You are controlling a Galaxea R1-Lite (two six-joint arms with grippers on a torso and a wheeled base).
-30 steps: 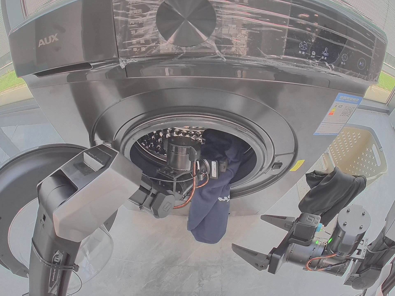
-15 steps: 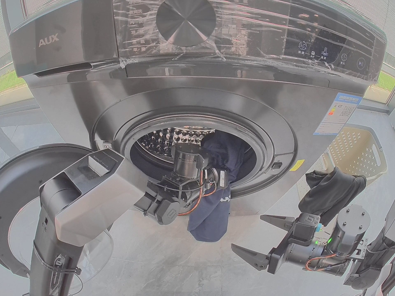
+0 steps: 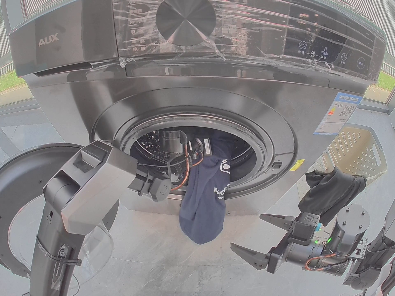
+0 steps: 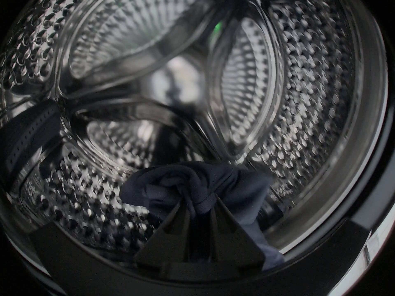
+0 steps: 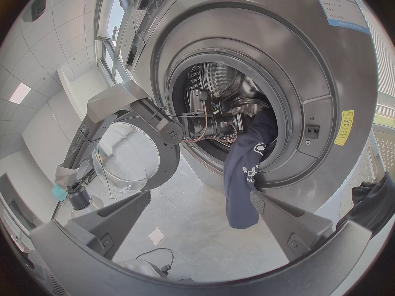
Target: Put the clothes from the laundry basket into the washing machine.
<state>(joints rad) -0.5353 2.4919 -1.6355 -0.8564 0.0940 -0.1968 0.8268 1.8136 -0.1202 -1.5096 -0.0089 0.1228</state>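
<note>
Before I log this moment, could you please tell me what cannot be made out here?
- Head view: the left gripper, in the drum, sits behind its own wrist and the navy garment.
- Head view: the lower part of the laundry basket is screened by the black garment and the washing machine.
- Right wrist view: black garment cut by the edge.

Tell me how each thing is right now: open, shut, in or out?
Washing machine door: open, swung to the robot's left.
Navy garment: partly in the drum, the rest hanging out over the rim.
Left gripper: shut on the navy garment, inside the drum.
Right gripper: open, holding nothing.
Black garment: draped over the laundry basket edge, outside the machine.
</note>
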